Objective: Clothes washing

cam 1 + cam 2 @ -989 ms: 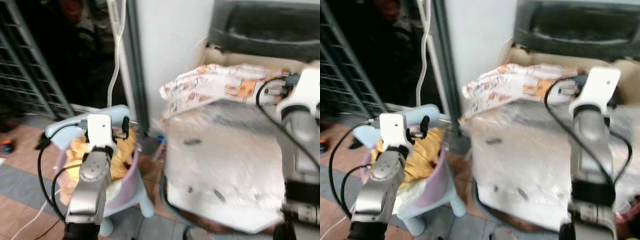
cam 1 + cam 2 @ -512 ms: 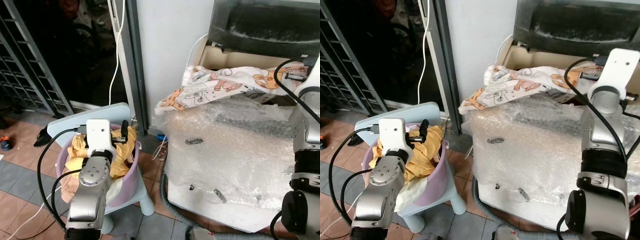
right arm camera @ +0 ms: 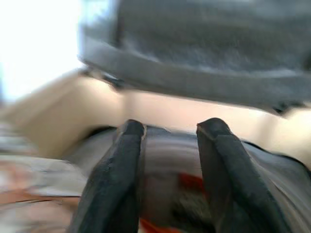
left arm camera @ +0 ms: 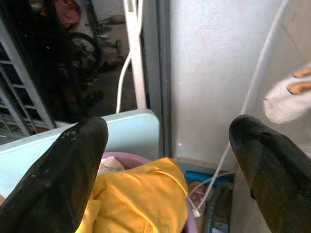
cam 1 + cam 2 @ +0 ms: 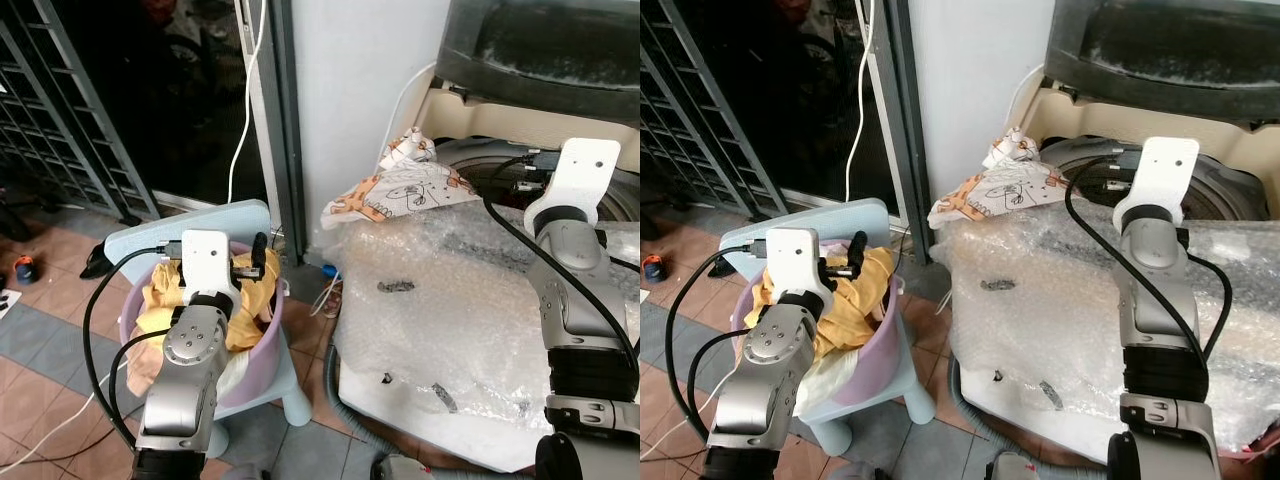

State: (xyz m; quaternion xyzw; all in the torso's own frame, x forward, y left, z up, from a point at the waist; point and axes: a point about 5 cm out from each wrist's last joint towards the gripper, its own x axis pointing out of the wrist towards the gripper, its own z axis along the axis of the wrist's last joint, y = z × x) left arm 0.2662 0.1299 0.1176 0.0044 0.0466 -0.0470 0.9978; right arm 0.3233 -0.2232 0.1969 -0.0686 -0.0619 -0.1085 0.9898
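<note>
White cable down the dark doorway (metal grille alongside)

No legible text or labels

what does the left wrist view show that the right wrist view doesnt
Left wrist view alone: the left gripper, fingers wide apart, above yellow clothes in the lilac basket, a pale blue chair back and a white cable.

Right wrist view alone: the right gripper, fingers apart, pointing into the washing machine drum under its raised dark lid.

Both: black fingers holding nothing.
</note>
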